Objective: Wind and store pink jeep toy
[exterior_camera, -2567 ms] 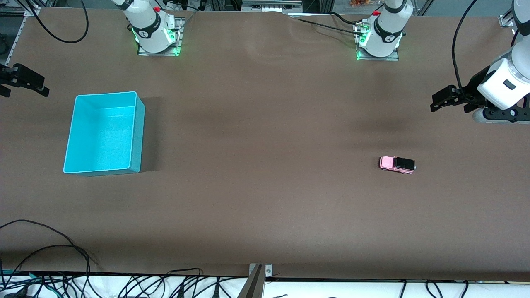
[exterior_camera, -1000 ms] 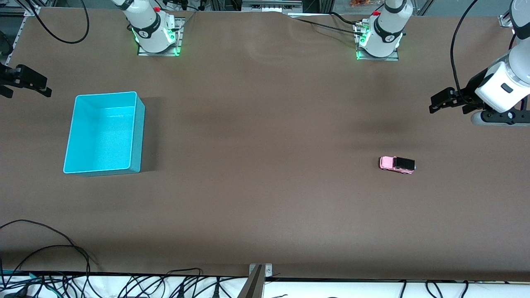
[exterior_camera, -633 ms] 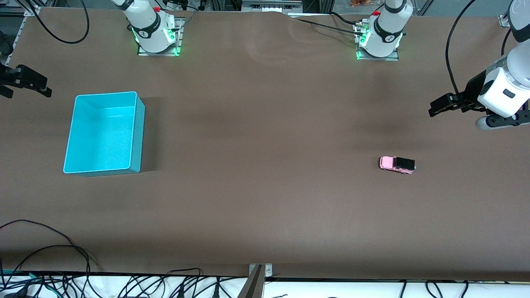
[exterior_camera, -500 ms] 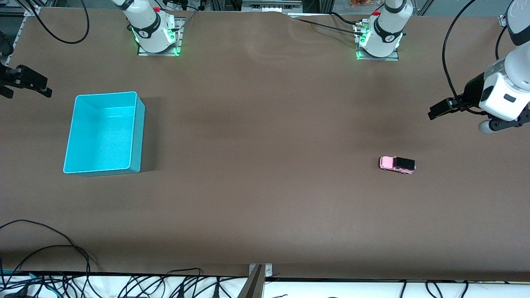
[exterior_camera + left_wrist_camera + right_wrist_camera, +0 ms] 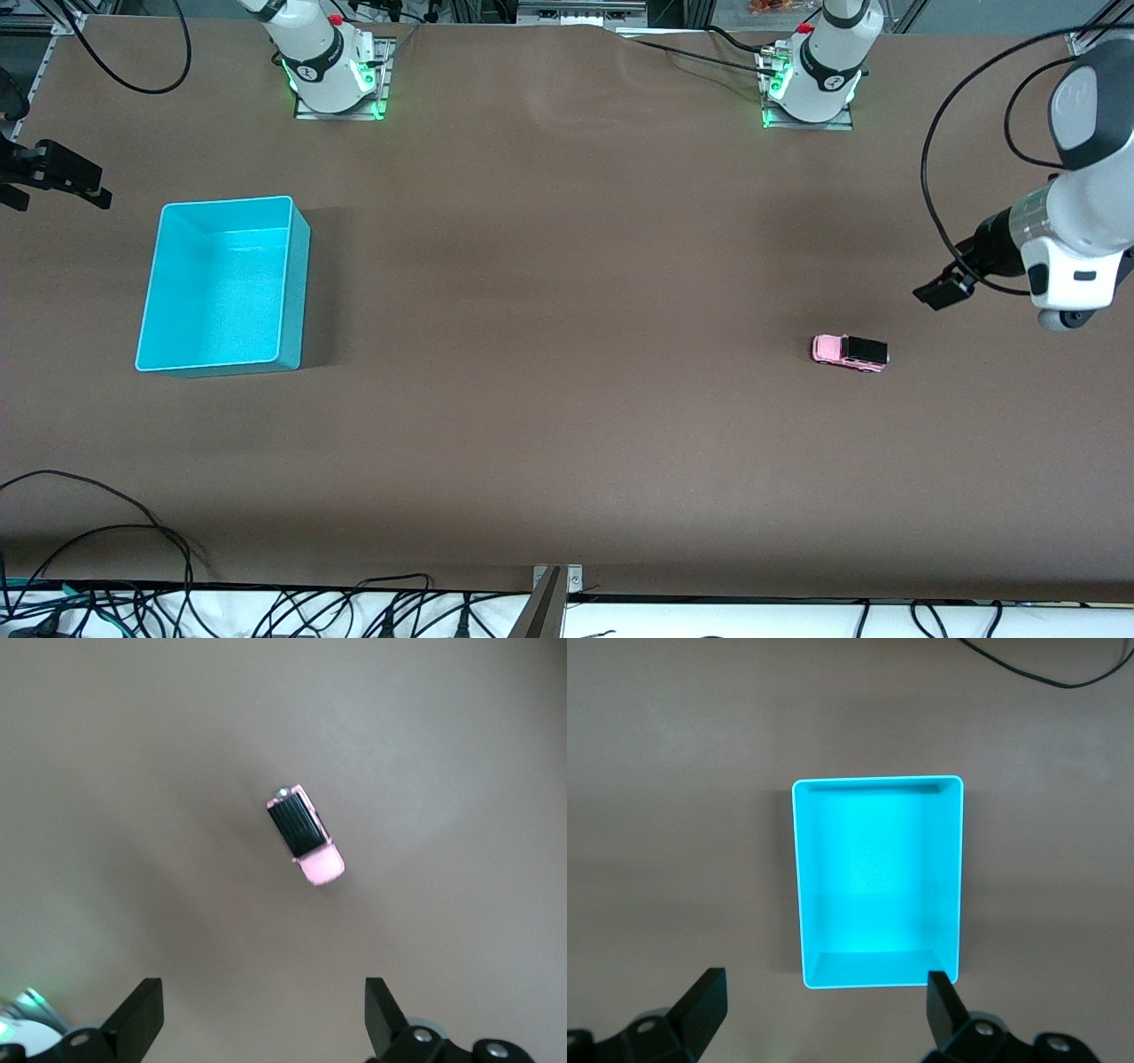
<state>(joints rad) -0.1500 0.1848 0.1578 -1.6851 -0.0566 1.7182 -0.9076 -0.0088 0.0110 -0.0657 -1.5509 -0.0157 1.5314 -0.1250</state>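
Observation:
The pink jeep toy stands on its wheels on the brown table toward the left arm's end, its black roof up; the left wrist view shows it from above. My left gripper hangs over the table beside the jeep, open and empty. The turquoise bin sits empty toward the right arm's end. My right gripper hovers at that end beside the bin, open with nothing between its fingers, and looks down on the bin's rim.
Both arm bases stand along the table edge farthest from the front camera. Black cables trail over the edge nearest the camera. A wide stretch of bare brown table lies between the bin and the jeep.
My left arm has swung and carried its open gripper over the table toward the jeep. The right gripper, the jeep and the bin have stayed in place.

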